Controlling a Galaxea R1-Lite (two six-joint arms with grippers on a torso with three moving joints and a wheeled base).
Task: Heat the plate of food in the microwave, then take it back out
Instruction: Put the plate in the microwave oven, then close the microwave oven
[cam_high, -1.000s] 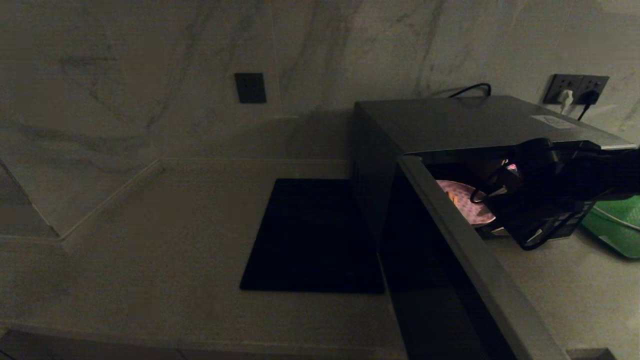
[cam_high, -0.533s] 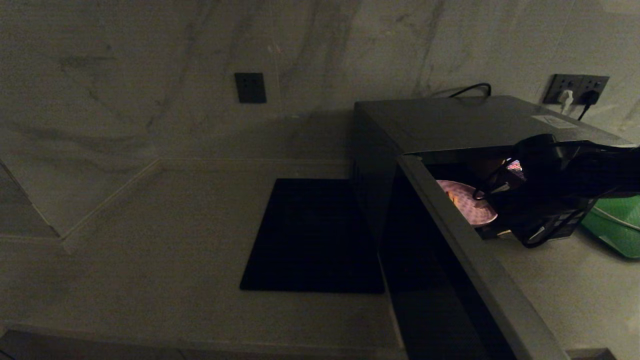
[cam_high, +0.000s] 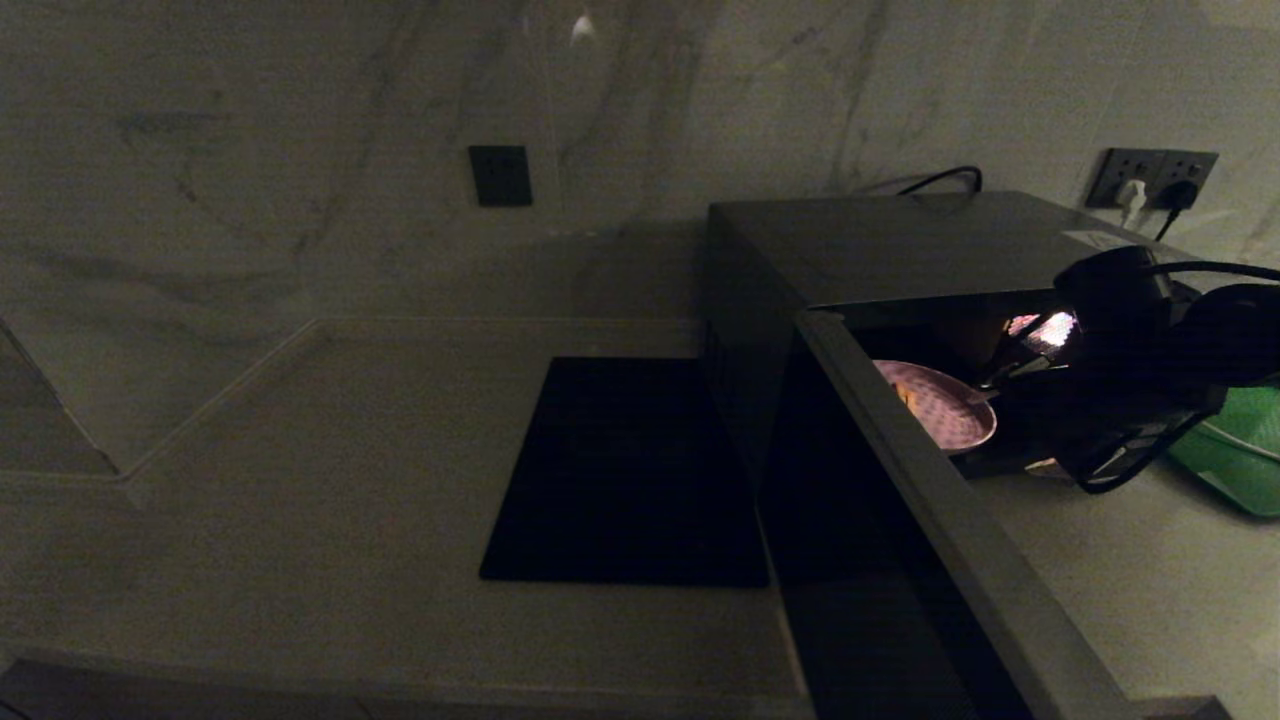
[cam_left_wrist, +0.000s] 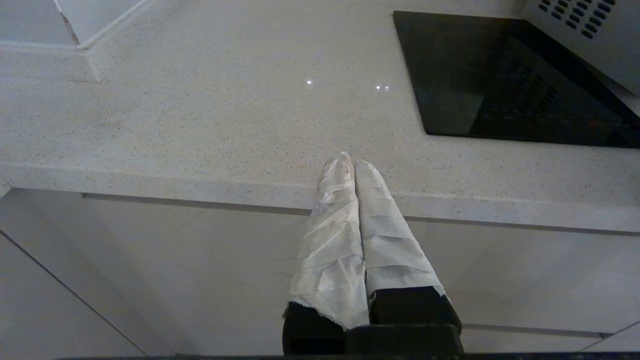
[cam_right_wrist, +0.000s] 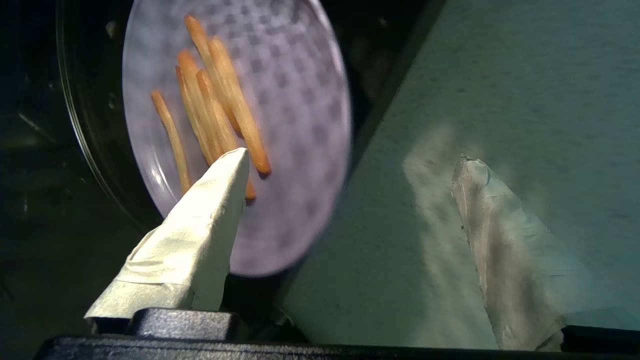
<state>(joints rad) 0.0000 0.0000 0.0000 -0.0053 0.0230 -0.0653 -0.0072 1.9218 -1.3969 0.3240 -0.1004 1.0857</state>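
Along the left of the head view a pale, speckled stone worktop (cam_high: 300, 450) runs back to a marble-veined wall (cam_high: 250, 120), with a stepped ledge cutting in at the far left corner and a small dark wall plate (cam_high: 500, 175) set above it. Below the front edge of the worktop, in the left wrist view, the left gripper (cam_left_wrist: 350, 162) hangs parked in front of the light cabinet fronts (cam_left_wrist: 200, 260), its tape-wrapped fingers (cam_left_wrist: 332, 235) pressed together and holding nothing. Further right a flat black glass cooktop is set on the worktop, just beside the microwave (cam_high: 900, 240). The microwave door (cam_high: 900, 520) stands swung open toward the camera. Inside the lit cavity the plate of food (cam_high: 940, 405) rests flat, a lavender plate with several thin orange fries (cam_right_wrist: 220, 100) lying across it. The right gripper (cam_right_wrist: 350, 165) sits at the cavity mouth, its taped fingers (cam_right_wrist: 200, 240) spread wide apart and gripping nothing; one finger overlaps the plate in the wrist view and the other stands over the grey worktop outside. Behind the microwave a cable (cam_high: 940, 180) leads toward a wall socket (cam_high: 1150, 178) with plugs in it. At the far right a green tray (cam_high: 1235, 450) lies on the worktop
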